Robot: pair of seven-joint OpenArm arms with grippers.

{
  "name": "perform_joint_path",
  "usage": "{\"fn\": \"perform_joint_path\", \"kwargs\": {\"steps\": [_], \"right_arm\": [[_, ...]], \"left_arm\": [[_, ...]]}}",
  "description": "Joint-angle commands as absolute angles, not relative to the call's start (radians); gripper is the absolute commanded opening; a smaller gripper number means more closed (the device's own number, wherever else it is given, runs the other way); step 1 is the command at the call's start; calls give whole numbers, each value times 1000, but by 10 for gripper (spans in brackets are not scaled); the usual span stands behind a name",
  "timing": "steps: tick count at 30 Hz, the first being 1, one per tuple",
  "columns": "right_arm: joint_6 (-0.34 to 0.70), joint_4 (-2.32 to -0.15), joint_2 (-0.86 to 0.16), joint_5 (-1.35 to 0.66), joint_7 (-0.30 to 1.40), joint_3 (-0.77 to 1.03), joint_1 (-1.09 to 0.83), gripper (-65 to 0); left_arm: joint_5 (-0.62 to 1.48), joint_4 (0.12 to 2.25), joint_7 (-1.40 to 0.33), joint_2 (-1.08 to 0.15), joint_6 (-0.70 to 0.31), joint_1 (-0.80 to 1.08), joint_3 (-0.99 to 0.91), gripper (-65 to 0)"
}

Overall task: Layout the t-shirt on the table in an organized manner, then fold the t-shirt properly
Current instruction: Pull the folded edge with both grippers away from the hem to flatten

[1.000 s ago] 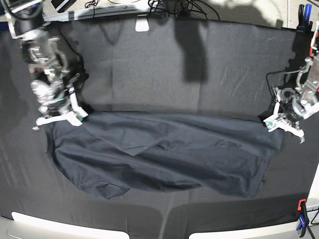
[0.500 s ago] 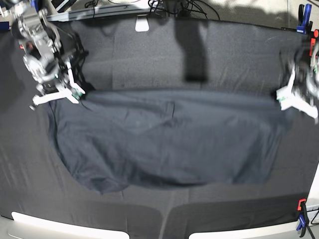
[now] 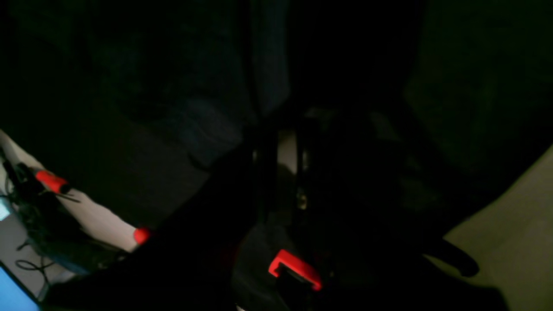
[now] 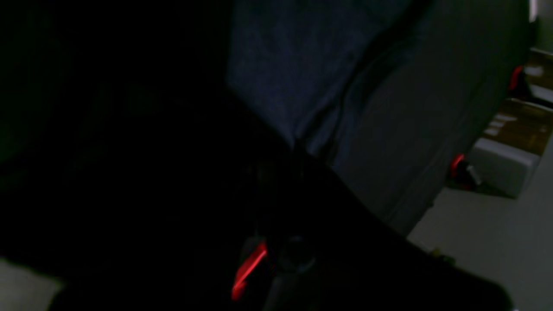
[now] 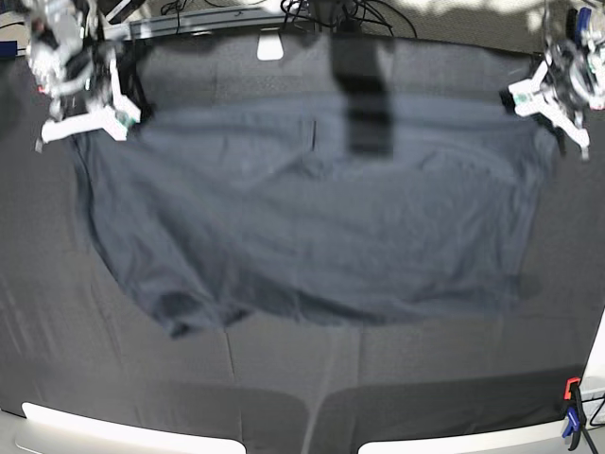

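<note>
The t-shirt (image 5: 312,227), dark charcoal, hangs stretched wide between my two grippers, and its lower edge droops over the table (image 5: 302,388). In the base view my right gripper (image 5: 87,121) is at the upper left, shut on the shirt's top left corner. My left gripper (image 5: 541,112) is at the upper right, shut on the top right corner. Both wrist views are very dark. Bluish t-shirt cloth (image 3: 268,65) runs down into the left fingers. In the right wrist view the t-shirt (image 4: 293,65) comes to a point at the gripper.
A small white object (image 5: 270,44) and cables (image 5: 331,11) lie at the table's back edge. Clamps grip the cloth at the front right (image 5: 572,407) and back right (image 5: 573,23). Red clamp handles (image 3: 52,181) (image 4: 458,164) show in the wrist views.
Both grippers have gone up and toward the back of the table with the shirt's corners. The crumpled shirt has been pulled up and now hangs spread wide and flatter.
</note>
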State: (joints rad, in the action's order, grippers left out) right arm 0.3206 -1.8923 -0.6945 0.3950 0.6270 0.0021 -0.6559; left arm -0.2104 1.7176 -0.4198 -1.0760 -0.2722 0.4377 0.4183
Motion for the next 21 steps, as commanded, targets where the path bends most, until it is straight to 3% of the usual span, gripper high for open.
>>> {"fn": "perform_joint_path", "kwargs": {"steps": [1, 16, 21], "right_arm": [[302, -1913, -712, 418, 636, 15, -670, -650], [299, -1931, -712, 420, 637, 15, -718, -650], [300, -1931, -712, 426, 637, 15, -718, -650]], "left_arm": [[-219, 1728, -426, -1100, -273, 457, 412, -650], [-352, 1730, -427, -1100, -271, 679, 412, -650], [-351, 1736, -427, -1100, -217, 687, 412, -650]]}}
